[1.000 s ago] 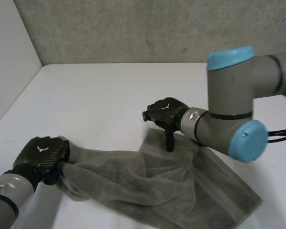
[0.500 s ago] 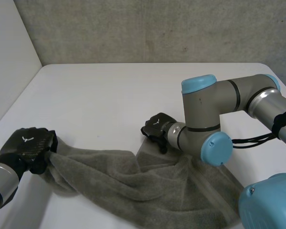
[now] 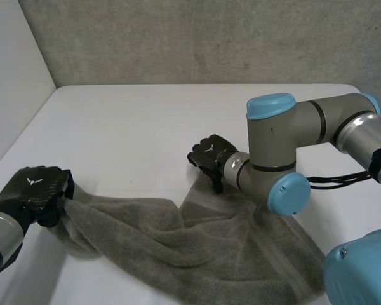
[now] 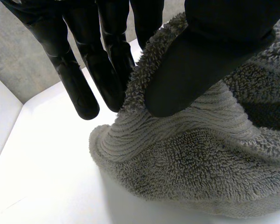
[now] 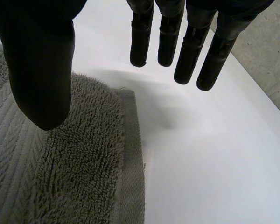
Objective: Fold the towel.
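Observation:
A grey towel [image 3: 197, 244] lies rumpled across the near part of the white table [image 3: 133, 127]. My left hand [image 3: 37, 190] grips its left end, which is bunched up. In the left wrist view the thumb [image 4: 210, 51] presses a fold of towel [image 4: 186, 154] against the fingers [image 4: 79, 79]. My right hand [image 3: 209, 154] hovers at the towel's far corner [image 3: 197, 190]. In the right wrist view the fingers [image 5: 186, 42] hang straight above bare table, the thumb [image 5: 39, 60] is over the towel corner [image 5: 84, 154], and nothing lies between them.
The right arm's elbow [image 3: 273, 152] reaches over the towel's right part. A grey wall [image 3: 209, 38] stands behind the table and a white wall [image 3: 13, 76] at its left. The table's far half is bare.
My left hand has pulled the towel's left end further left. The right arm swung its elbow back and the hand lowered slightly toward the far corner, its fingers closing partly then spreading again.

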Controlling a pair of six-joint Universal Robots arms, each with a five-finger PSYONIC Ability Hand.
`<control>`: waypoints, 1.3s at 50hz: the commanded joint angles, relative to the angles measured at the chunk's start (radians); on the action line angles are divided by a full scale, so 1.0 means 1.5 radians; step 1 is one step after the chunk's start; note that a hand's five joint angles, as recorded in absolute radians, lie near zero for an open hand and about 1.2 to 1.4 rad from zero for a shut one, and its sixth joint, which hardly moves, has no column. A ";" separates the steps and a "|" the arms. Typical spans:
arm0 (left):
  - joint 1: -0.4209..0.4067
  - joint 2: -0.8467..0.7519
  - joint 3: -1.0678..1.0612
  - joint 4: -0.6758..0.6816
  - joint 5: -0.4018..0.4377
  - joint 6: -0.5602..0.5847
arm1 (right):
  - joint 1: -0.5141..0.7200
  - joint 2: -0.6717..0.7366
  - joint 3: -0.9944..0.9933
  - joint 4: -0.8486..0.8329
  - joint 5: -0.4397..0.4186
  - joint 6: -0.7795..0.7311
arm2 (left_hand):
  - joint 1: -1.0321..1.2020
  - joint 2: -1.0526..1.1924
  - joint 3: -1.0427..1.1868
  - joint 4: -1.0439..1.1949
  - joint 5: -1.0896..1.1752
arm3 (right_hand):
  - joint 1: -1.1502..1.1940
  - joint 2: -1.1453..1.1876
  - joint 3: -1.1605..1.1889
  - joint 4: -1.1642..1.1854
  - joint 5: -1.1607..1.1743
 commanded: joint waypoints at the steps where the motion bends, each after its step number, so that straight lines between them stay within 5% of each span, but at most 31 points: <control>1: -0.001 0.000 0.000 0.000 0.000 0.000 | -0.001 0.019 -0.002 0.000 -0.001 -0.001 | 0.115 0.109 0.109 0.109 0.110 | -0.024 -0.027 -0.026 -0.025 -0.004; 12: -0.002 -0.007 -0.001 0.000 0.003 -0.001 | -0.001 0.051 -0.021 -0.001 0.003 -0.001 | 0.100 0.093 0.093 0.093 0.094 | 0.017 0.014 0.015 0.016 0.037; 19: 0.000 -0.010 0.002 0.002 0.011 -0.001 | -0.005 0.043 -0.041 -0.003 0.021 0.008 | 0.096 0.090 0.089 0.089 0.090 | 0.622 0.619 0.620 0.621 0.642; 40: -0.025 -0.056 0.109 0.061 0.009 -0.057 | -0.042 0.013 -0.143 -0.037 0.072 0.071 | 0.092 0.086 0.085 0.086 0.086 | 0.623 0.620 0.621 0.622 0.643; 45: -0.077 -0.101 0.267 0.101 -0.001 -0.144 | -0.073 -0.033 -0.286 -0.066 0.095 0.086 | 0.092 0.086 0.085 0.086 0.086 | 0.623 0.620 0.621 0.622 0.643; 51: -0.088 -0.117 0.448 0.136 -0.071 -0.300 | -0.125 -0.137 -0.356 -0.140 0.097 0.226 | 0.094 0.088 0.087 0.088 0.088 | 0.623 0.620 0.621 0.622 0.643; 57: -0.090 -0.117 0.439 0.160 -0.165 -0.370 | -0.154 -0.191 -0.266 -0.095 0.038 0.273 | 0.088 0.082 0.082 0.082 0.082 | 0.623 0.620 0.621 0.622 0.643; 61: -0.094 -0.124 0.325 0.169 -0.154 -0.362 | -0.161 -0.199 -0.143 -0.022 -0.088 0.215 | 0.068 0.062 0.062 0.062 0.063 | 0.623 0.620 0.621 0.622 0.643; 65: -0.097 -0.152 0.246 0.183 -0.131 -0.349 | -0.163 -0.198 -0.034 -0.003 -0.131 0.161 | 0.022 0.015 0.015 0.015 0.016 | 0.623 0.620 0.621 0.622 0.643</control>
